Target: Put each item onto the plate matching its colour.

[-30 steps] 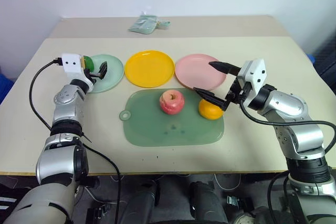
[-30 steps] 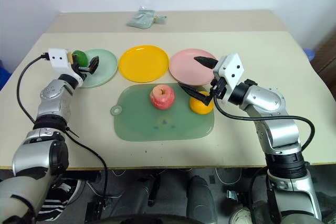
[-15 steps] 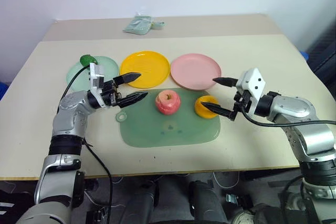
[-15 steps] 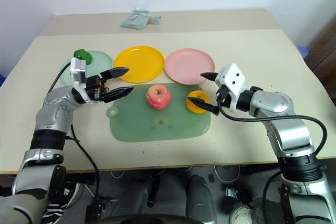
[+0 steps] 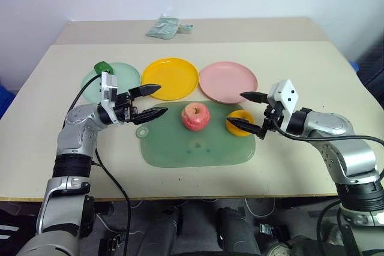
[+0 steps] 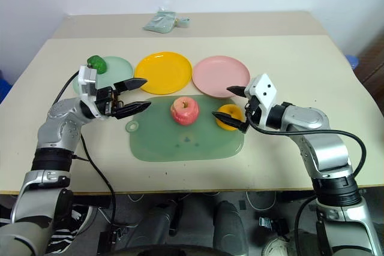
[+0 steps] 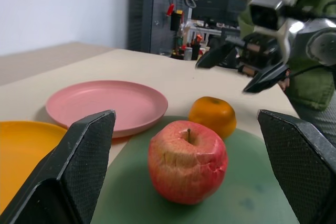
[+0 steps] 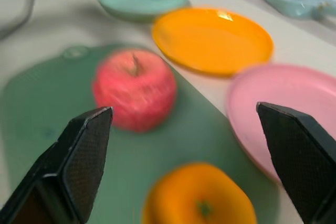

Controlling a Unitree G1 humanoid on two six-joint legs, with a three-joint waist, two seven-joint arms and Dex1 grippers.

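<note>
We see both pincers wide and empty, the left gripper (image 5: 150, 100) left of centre, the right gripper (image 5: 244, 111) near the orange (image 5: 240, 123) beside the apple (image 5: 195, 116) mid-frame, the green fruit (image 5: 102, 67) on the mint plate (image 5: 123, 76) upper left.

Both arms are silver-grey metal segments joined by black joints. Each wrist carries a white boxy camera housing, and a black cable loops along each forearm. The left gripper (image 5: 146, 101) and right gripper (image 5: 247, 111) have tapered black fingers (image 7: 79, 177) with a finely textured surface.
</note>
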